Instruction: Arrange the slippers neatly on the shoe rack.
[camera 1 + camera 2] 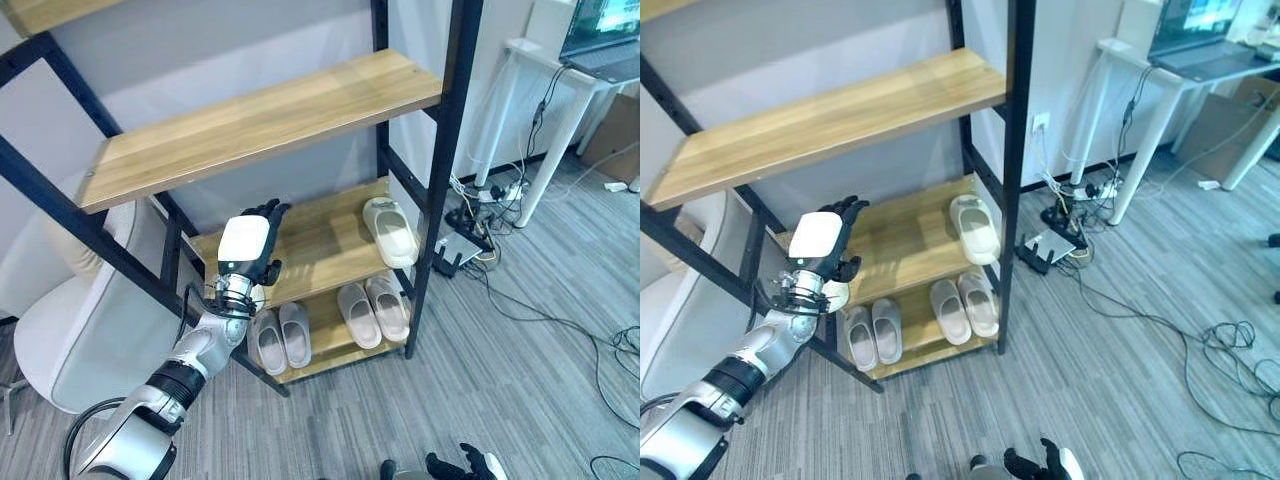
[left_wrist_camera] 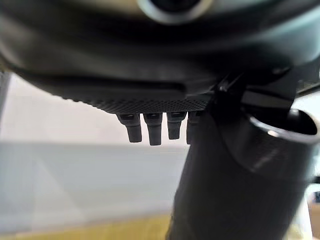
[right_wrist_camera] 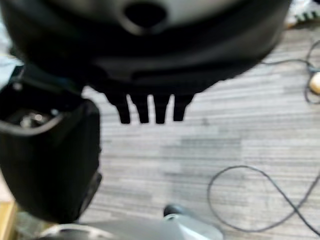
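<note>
Resting on wooden shelf (image 1: 300, 250): rounded cream slipper (image 1: 391, 231).

six slippers in all: two cream slippers on the middle wooden shelf (image 1: 310, 245), and four grey ones on the bottom shelf (image 1: 325, 350), as two pairs, a left pair (image 1: 281, 338) and a right pair (image 1: 373, 310). the shoe rack (image 1: 447, 130) shows three wooden shelves in full, with the corner of one more at the upper edge. two robot hands: the left robot hand (image 1: 250, 250) and the right robot hand (image 1: 462, 464). one white chair (image 1: 75, 320), one white bench (image 1: 560, 85), one laptop (image 1: 605, 35).
</note>
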### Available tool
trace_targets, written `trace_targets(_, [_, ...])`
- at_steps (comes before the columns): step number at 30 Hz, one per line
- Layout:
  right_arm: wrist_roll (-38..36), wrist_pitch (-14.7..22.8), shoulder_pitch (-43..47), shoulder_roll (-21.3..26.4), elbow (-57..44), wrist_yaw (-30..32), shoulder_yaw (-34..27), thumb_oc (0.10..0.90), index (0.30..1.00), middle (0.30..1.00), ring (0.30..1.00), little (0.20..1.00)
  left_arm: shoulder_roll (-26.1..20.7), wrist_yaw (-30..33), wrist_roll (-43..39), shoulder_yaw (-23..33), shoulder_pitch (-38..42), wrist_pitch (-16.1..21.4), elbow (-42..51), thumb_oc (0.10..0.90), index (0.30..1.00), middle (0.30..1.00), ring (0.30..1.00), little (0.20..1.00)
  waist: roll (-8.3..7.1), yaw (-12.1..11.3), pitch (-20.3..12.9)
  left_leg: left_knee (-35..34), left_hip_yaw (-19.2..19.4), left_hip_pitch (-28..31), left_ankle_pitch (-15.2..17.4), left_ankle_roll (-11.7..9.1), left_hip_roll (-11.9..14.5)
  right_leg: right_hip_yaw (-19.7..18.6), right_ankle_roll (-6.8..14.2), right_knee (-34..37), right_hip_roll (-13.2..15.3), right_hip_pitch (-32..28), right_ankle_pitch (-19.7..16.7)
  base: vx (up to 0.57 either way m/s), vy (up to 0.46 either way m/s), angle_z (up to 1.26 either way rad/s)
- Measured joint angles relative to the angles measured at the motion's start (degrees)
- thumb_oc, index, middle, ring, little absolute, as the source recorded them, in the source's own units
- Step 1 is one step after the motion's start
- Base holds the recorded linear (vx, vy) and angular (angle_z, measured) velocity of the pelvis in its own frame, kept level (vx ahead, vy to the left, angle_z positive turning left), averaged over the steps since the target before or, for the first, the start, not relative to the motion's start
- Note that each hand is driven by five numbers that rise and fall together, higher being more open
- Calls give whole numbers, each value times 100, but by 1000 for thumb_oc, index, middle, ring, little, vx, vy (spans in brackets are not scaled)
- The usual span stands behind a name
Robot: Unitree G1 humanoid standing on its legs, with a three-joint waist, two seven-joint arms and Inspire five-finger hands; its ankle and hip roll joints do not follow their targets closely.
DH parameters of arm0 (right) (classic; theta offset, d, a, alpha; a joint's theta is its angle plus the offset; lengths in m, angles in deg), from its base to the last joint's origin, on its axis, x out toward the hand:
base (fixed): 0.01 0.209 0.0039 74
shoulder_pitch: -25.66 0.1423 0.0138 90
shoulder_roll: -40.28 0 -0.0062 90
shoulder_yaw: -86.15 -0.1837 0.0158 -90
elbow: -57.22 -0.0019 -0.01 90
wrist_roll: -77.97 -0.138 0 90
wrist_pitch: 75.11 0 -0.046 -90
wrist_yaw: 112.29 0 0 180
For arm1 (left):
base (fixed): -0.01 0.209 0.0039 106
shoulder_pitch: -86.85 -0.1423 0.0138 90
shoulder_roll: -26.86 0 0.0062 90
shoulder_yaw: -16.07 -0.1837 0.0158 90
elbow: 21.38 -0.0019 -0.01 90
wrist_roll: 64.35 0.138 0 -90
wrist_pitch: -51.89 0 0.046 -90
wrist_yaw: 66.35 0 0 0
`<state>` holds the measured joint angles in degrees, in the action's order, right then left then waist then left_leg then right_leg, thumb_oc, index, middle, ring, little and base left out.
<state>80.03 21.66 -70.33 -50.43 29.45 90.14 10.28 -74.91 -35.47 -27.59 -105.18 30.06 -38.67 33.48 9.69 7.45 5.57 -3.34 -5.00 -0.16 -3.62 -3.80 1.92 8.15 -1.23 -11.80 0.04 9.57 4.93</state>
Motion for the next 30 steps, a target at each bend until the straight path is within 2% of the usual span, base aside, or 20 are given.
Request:
trace_targets(3, [-11, 13, 41, -38, 25, 126, 15, 800, 900, 900, 900, 900, -36, 105, 366, -379, 385, -233, -730, 800, 900, 900, 900, 900, -8, 14, 23, 6, 76, -348, -14, -18, 15, -44, -9, -1, -24, 370, -71, 10, 11, -9])
trace_targets(8, [-176, 2, 52, -113, 264, 306, 12, 800, 900, 900, 900, 900, -18, 249, 513, -420, 528, -606, -1226, 800, 900, 900, 900, 900, -62, 70, 79, 4, 203, -607, -26, -12, 9, -137, -7, 227, -53, 551, -251, 0, 36, -12])
trace_targets(14, [-228, 32, 178, -129, 255, 466, 241, 800, 900, 900, 900, 900, -152, 433, 406, -410, 915, -589, -1725, 800, 900, 900, 900, 900, -140, 1, 149, 2, 313, -935, -30, -7, -1, -285, 13, 701, -93, 723, -556, 29, 8, -14])
trace_targets(15, [-234, 20, 287, -57, 246, 466, 213, 800, 900, 900, 900, 900, -268, 453, 371, -352, 930, -596, -1631, 800, 900, 900, 900, 900, -164, -49, 175, 7, 333, -955, -30, -8, 1, -283, 20, 744, -93, 723, -617, 33, -21, -14])
trace_targets(17, [-234, 25, 228, -60, 168, 487, 297, 800, 900, 900, 900, 900, -371, 632, 361, 105, 901, -715, -1132, 800, 900, 900, 900, 900, -196, -27, 210, 8, 298, -1067, -39, -19, -8, -268, 5, 954, -98, 725, -730, 20, -7, 4])
trace_targets(18, [-230, 89, 225, -69, 143, 475, 339, 800, 900, 900, 900, 900, -490, 771, 365, 115, 1013, -705, -1152, 800, 900, 900, 900, 900, -224, -41, 229, -10, 299, -1082, -40, -17, -1, -266, -18, 1068, -112, 695, -802, 31, -7, 6])
trace_targets(20, [-225, 151, 202, -72, 33, 449, 322, 800, 900, 900, 900, 900, -1161, 881, 20, 279, 1162, -705, -1197, 800, 900, 900, 900, 900, -261, -35, 307, -19, 352, -1085, -41, -18, -30, -328, -10, 1339, -96, 597, -953, 62, -9, -13])
trace_targets(22, [-222, 150, 238, -35, 0, 432, 312, 800, 900, 900, 900, 900, -1263, 893, -90, 431, 1220, -731, -1165, 800, 900, 900, 900, 900, -280, -50, 396, -13, 355, -1052, -41, -18, -46, -315, -10, 1439, -82, 504, -986, 57, -11, 0])
trace_targets(23, [-203, 180, 199, -62, -59, 429, 276, 800, 900, 900, 900, 900, -1347, 913, -144, 715, 1134, -756, -932, 800, 900, 900, 900, 900, -309, -24, 421, -34, 340, -1063, -41, -18, -48, -310, -2, 1514, -82, 490, -1021, 33, -6, 1])
trace_targets(27, [-220, 166, 198, -77, -27, 396, 213, 800, 900, 900, 900, 900, -1357, 1013, -247, 1076, 1010, -876, -767, 800, 900, 900, 900, 900, -357, -42, 455, -172, 285, -1002, -99, -32, -63, -247, 8, 1705, -72, 382, -1112, 43, -3, 8])
trace_targets(30, [-223, 163, 208, -80, -29, 388, 207, 800, 900, 900, 900, 900, -1356, 1001, -246, 1096, 997, -957, -766, 800, 900, 900, 900, 900, -426, -61, 515, -172, 267, -1002, -101, -31, -72, -216, 8, 1705, -61, 372, -1112, 12, -1, 6])
